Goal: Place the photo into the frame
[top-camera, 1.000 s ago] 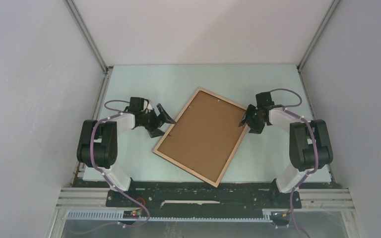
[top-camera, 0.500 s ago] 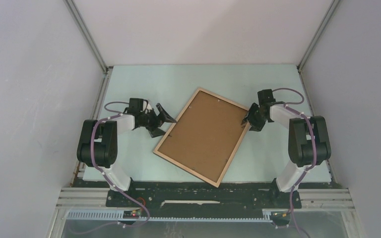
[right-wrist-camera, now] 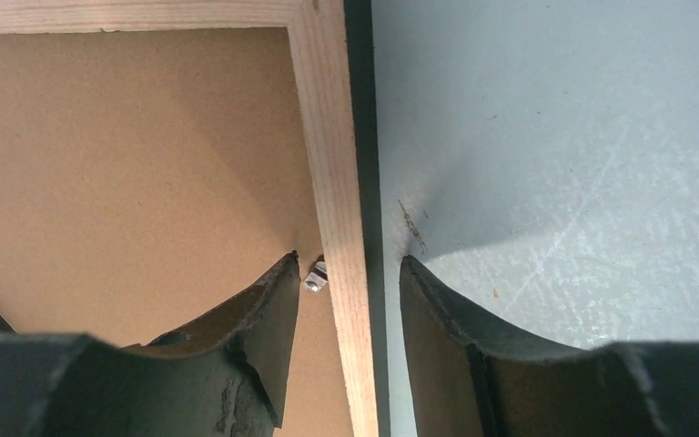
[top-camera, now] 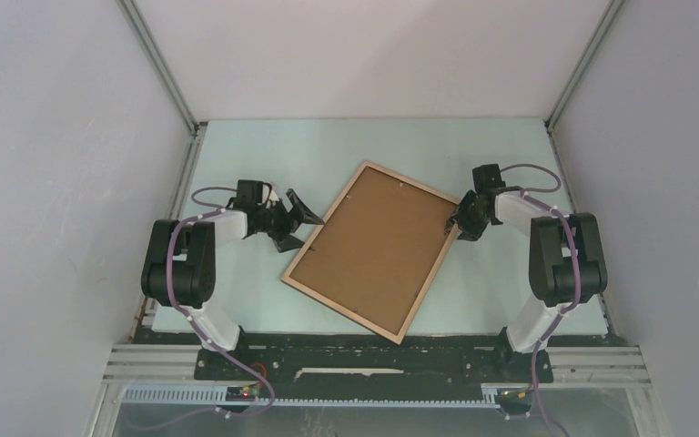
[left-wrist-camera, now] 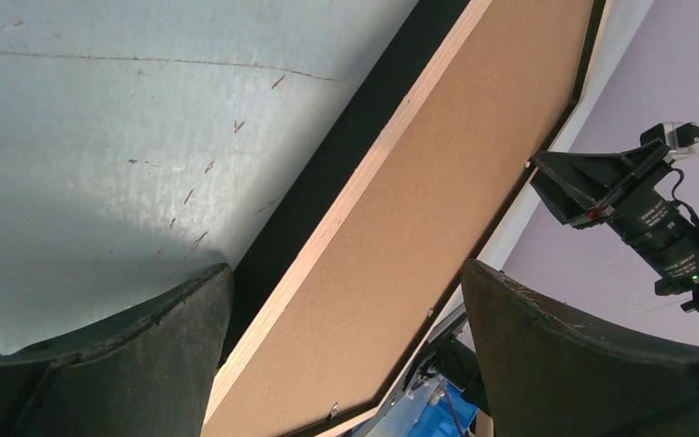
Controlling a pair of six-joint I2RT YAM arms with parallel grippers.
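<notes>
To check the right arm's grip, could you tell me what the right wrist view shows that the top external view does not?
Only the right wrist: a small metal tab at the inner rim of the frame, which the right gripper straddles. Only the top: the whole frame lying back-up and askew, the open left gripper at its left edge. Both: light wood rim, brown backing board, pale table.

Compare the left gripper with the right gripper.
The left gripper gapes wide; the right gripper's jaws stand much narrower, close around the frame's rim. The left gripper sits at the frame's left side, the right gripper at its right side. Both straddle its light wood rim.
</notes>
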